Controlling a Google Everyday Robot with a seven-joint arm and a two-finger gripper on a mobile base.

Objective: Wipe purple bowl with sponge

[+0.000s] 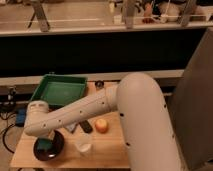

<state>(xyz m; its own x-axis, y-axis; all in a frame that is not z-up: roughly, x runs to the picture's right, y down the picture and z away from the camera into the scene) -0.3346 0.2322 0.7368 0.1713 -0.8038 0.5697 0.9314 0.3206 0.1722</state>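
Camera view: gripper [43, 138] down over purple bowl [56, 145], front-left corner of table [107, 147], teal sponge [44, 146] inside; can't tell grip state.

Cramped front-left, open front-right

The pincer [46, 139] is low over the purple bowl [56, 146] at the worktop's [107, 149] front-left corner, with the arm [85, 107] slanting overhead. A white cup [84, 146] is just right of the bowl, the orange fruit [101, 125] is behind it, and the green tray [60, 92] blocks the back. There's bare wood right of the cup.
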